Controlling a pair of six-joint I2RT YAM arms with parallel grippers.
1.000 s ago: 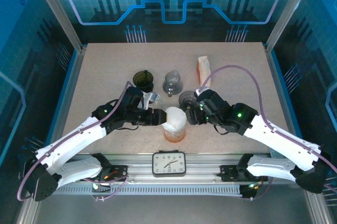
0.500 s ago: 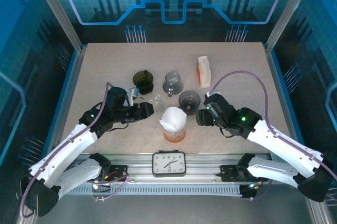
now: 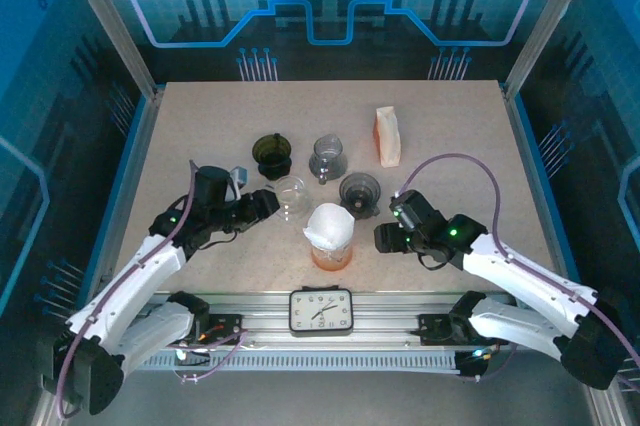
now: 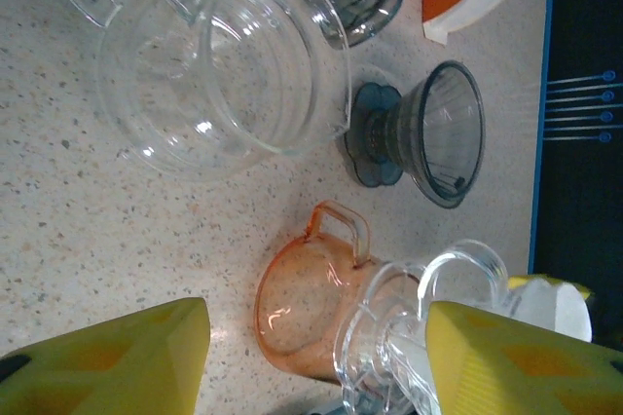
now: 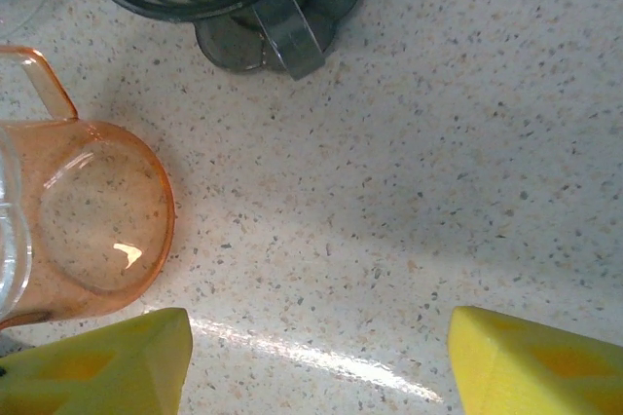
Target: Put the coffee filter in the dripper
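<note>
My left tool (image 3: 266,203) and right tool (image 3: 384,238) gape empty, nine and three o'clock of the coffee filter (image 3: 329,223) in its dripper (image 4: 389,332); a stray brush could topple it.

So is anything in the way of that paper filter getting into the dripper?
Nothing visible. The coffee filter already appears to sit in the dripper on top of the orange server, with nothing between them.

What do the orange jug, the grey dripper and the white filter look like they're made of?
Orange jug: see-through tinted plastic or glass, glossy; the table shows through it. Grey dripper: smoky translucent plastic, likely, with ribbed walls. White filter: matte paper by the look, opaque, no shine.
</note>
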